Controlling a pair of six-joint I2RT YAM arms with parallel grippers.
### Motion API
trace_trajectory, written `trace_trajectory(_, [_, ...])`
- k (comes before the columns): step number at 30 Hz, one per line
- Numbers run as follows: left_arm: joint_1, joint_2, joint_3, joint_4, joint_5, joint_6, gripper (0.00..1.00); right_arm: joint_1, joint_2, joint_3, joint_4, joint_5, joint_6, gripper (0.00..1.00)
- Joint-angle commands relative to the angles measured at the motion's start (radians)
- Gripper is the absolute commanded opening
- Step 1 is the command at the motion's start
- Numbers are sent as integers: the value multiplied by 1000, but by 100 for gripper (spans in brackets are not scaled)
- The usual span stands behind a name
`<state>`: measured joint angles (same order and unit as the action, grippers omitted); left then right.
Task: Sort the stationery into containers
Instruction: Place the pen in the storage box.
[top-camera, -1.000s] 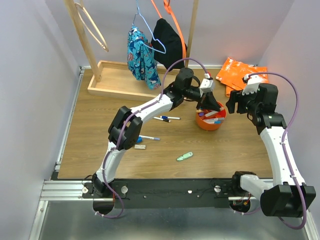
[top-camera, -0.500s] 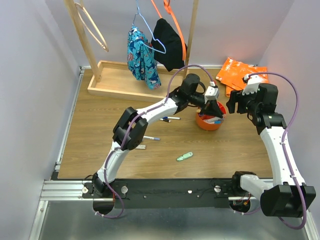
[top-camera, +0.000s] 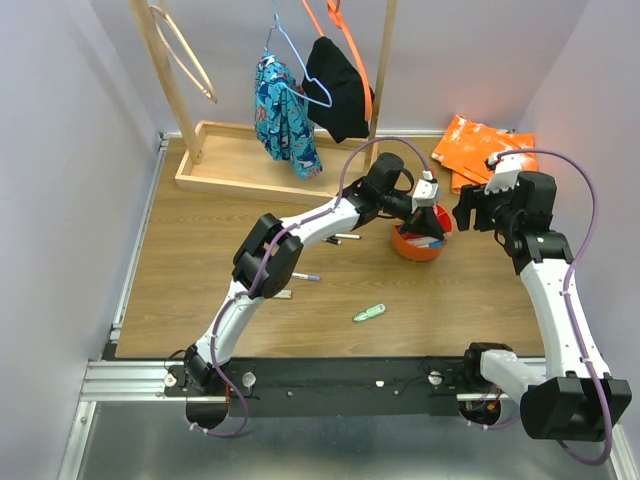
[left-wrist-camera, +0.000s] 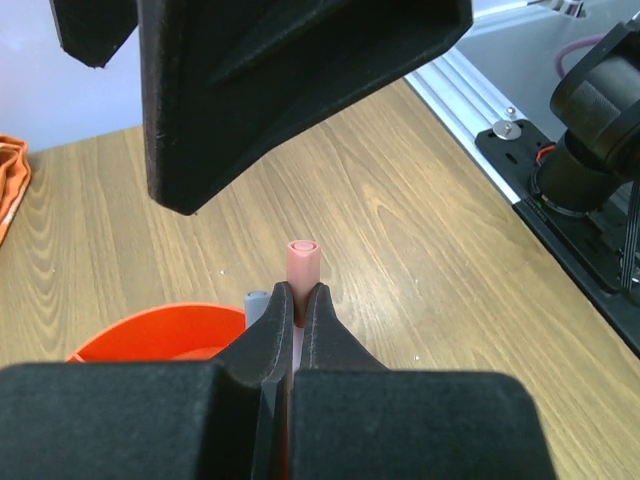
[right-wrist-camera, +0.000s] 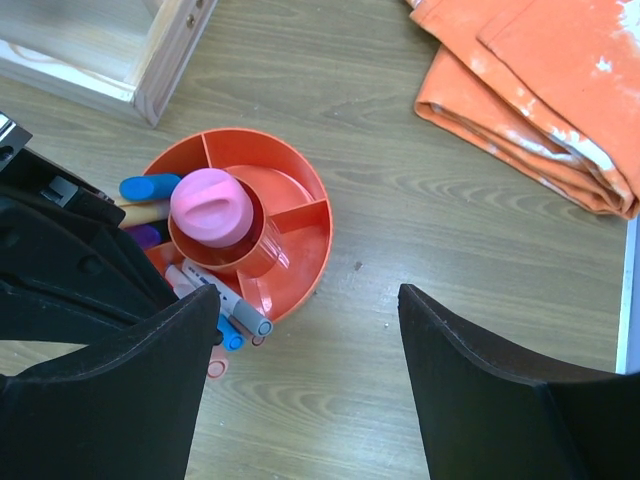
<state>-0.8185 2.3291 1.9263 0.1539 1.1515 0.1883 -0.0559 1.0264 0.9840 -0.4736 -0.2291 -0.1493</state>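
The round orange cup (top-camera: 418, 246) with inner dividers (right-wrist-camera: 300, 225) holds a pink-topped highlighter (right-wrist-camera: 210, 205), a blue one (right-wrist-camera: 150, 187) and several pens that lean over its rim. My left gripper (left-wrist-camera: 297, 290) hangs at the cup's near side (top-camera: 432, 220), shut on a pink-ended pen (left-wrist-camera: 303, 260) whose tip sticks out past the fingertips. My right gripper (right-wrist-camera: 310, 400) hovers open just right of the cup (top-camera: 478, 210), with nothing between its fingers. On the table lie a mint-green piece (top-camera: 369, 313), a blue-capped pen (top-camera: 305, 276) and another pen (top-camera: 345, 238).
An orange folded cloth (top-camera: 482, 148) (right-wrist-camera: 540, 90) lies behind the right gripper. A wooden tray base (top-camera: 240, 170) with a rack of hanging clothes (top-camera: 285, 110) stands at the back left. A small pale item (top-camera: 282, 294) lies by the left arm.
The left arm has stretched further right, and its gripper has come down at the cup with the pen still in it. The right arm has hardly moved.
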Motion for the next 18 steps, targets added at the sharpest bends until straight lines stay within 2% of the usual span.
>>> trace_trajectory(1, [-4, 19, 27, -40, -21, 56, 0, 2, 3, -12, -10, 4, 1, 80])
trace_trajectory(7, [1, 6, -15, -57, -19, 106, 0, 2, 18, -7, -3, -3, 2, 80])
trace_trajectory(12, [10, -8, -49, -123, -35, 203, 11, 2, 32, -8, 4, -7, 5, 80])
trace_trajectory(14, [10, -13, -50, -204, -58, 300, 13, 2, 38, -4, 7, -10, 7, 80])
trace_trajectory(16, [13, -19, -55, -232, -73, 326, 18, 2, 46, 5, 9, -12, 7, 80])
trace_trajectory(17, [15, -31, -67, -231, -75, 327, 28, 2, 47, 7, 10, -12, 8, 80])
trace_trajectory(18, [15, -40, -75, -228, -82, 338, 33, 2, 49, 11, 12, -13, 8, 80])
